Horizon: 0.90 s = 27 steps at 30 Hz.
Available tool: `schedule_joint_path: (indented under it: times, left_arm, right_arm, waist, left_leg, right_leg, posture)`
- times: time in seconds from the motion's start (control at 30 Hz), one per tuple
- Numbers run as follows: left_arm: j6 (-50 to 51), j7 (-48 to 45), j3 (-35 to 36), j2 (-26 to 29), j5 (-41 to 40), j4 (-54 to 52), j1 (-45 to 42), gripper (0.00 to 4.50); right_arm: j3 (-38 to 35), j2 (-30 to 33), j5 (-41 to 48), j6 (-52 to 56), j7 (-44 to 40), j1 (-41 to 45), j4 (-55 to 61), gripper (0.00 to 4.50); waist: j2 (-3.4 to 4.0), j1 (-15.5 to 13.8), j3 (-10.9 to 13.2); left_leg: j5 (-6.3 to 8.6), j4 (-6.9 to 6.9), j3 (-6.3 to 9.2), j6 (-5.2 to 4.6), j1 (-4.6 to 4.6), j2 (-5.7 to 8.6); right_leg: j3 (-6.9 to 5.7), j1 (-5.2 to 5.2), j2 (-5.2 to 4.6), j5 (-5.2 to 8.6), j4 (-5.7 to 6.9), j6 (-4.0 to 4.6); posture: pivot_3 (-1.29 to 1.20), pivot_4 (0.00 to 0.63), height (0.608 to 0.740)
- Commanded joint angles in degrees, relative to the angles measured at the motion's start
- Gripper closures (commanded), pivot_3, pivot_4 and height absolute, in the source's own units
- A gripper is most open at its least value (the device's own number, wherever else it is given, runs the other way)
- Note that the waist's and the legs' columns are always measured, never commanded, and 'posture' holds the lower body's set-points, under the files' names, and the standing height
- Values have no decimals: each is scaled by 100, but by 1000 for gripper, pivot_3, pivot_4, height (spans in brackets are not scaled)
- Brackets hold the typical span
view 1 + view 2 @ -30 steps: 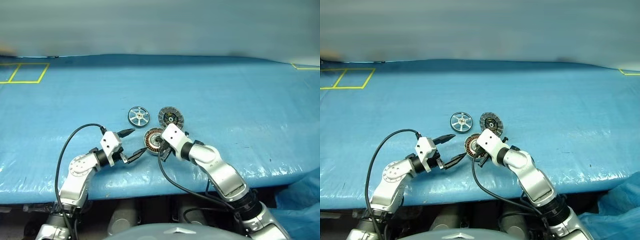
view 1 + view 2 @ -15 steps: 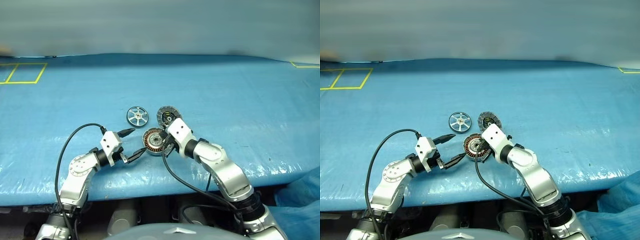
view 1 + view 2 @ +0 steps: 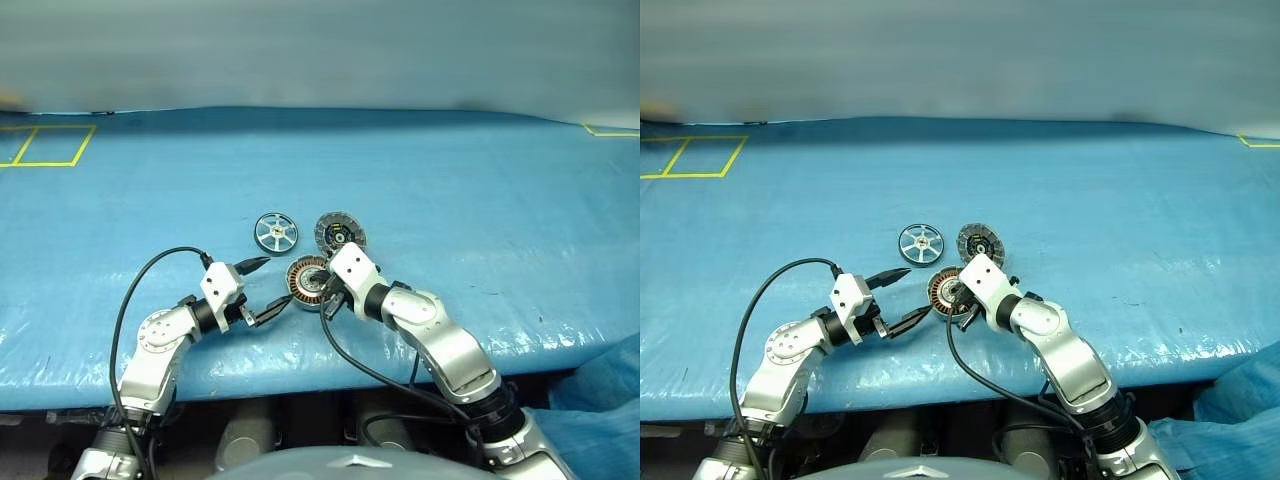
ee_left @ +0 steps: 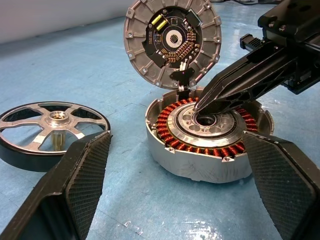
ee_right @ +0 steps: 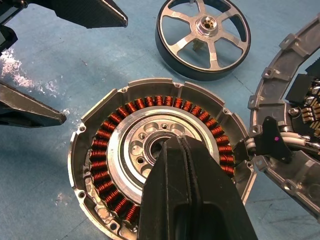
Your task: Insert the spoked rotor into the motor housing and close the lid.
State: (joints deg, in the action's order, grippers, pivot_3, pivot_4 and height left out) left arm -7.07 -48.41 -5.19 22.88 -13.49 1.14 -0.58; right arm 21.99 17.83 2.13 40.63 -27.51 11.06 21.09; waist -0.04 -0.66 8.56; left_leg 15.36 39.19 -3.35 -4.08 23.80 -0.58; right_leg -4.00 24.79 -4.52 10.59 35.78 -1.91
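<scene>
The spoked rotor [image 4: 52,131] lies flat on the blue table cover [image 3: 480,200], just beside the motor housing [image 5: 155,160] and apart from it; not yet inserted. The lid [image 4: 172,42] stands tilted up at the housing's far edge, joined by a short dark link, its ribbed face with circuit parts towards the left wrist camera. Judged: the rotor is rigid machined metal, light, smooth and likely slippery on its spokes; the dark rim, pinched across its edge, looks the safest hold, keeping pressure off the thin hub shaft. The copper windings look fragile and should not be scraped. The left gripper [image 3: 262,288] hangs with fingers spread wide, empty, on the left side of the housing. The right gripper [image 5: 186,150] is pressed closed, holding nothing, its tip at the housing's central bore, possibly touching it; contact cannot be confirmed. Against a second ago, the right wrist has rolled slightly and its forearm has shifted; the left arm and the three parts are unchanged.
</scene>
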Motion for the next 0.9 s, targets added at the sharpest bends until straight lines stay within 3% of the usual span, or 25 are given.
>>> schedule_joint_path:
  times: [0.03, 0.53, 0.9]
  left_arm:
    - [-119, 24, 13, 15, 8, -168, 20, 0]
    - [-125, 24, 22, 27, -3, -194, 61, 0]
    - [183, 158, 259, -185, -502, -332, -60, 0]
  right_arm:
    - [56, 59, -26, 37, -31, -14, -19, 4479]
    - [316, 285, -324, 138, 64, 67, -233, 4479]
    - [-263, 58, 461, -216, -249, -107, 554, 4479]
  waist:
    - [0, -1, 0]
    - [-2, -5, -1]
    - [-2, -8, 1]
  left_leg:
    - [0, 0, 0, 0, 0, 0]
    - [0, 1, 1, 1, -10, 0]
    - [0, 1, 1, 0, -2, 0]
  right_leg:
    - [0, 0, 0, 0, 0, 0]
    - [-1, -8, -4, 0, 0, 0]
    - [-1, -5, -4, 0, -1, 0]
  posture:
    - [0, 150, 740]
    - [0, 150, 740]
    - [0, 150, 740]
